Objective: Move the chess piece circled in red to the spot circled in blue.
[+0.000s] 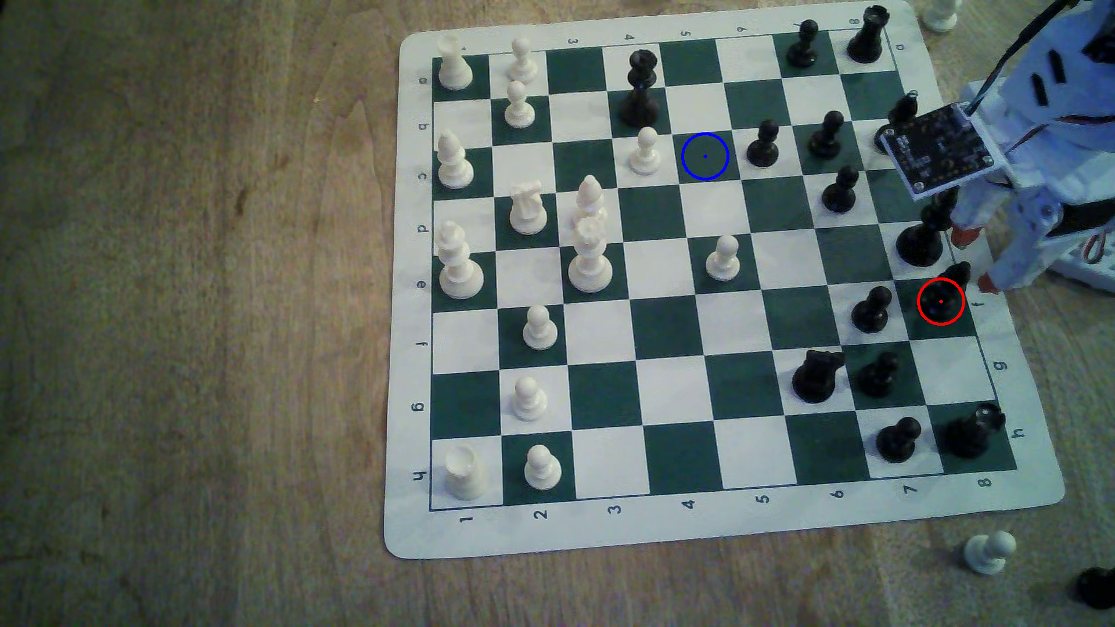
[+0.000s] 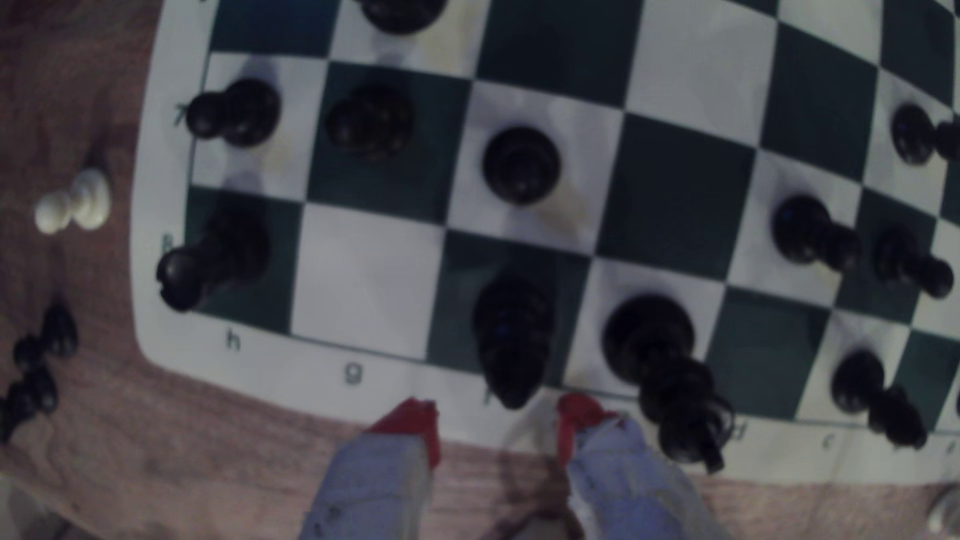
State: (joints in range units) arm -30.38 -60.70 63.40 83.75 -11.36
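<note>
The black bishop (image 1: 948, 293) stands on a dark green square at the board's edge on the exterior view's right, ringed in red. In the wrist view the bishop (image 2: 511, 337) rises just beyond my red fingertips (image 2: 415, 420). My gripper (image 1: 976, 259) hovers open off the board's edge beside the bishop, and the gripper (image 2: 498, 415) holds nothing. The blue-ringed spot (image 1: 705, 156) is a bare dark green square near the board's middle top, between a white pawn (image 1: 644, 152) and a black pawn (image 1: 763, 144).
The tall black king (image 1: 923, 232) stands one square from the bishop, under my arm; a black pawn (image 1: 872, 310) sits on its other side. A white pawn (image 1: 988, 551) and dark pieces (image 1: 1095, 588) lie off the board on the wood.
</note>
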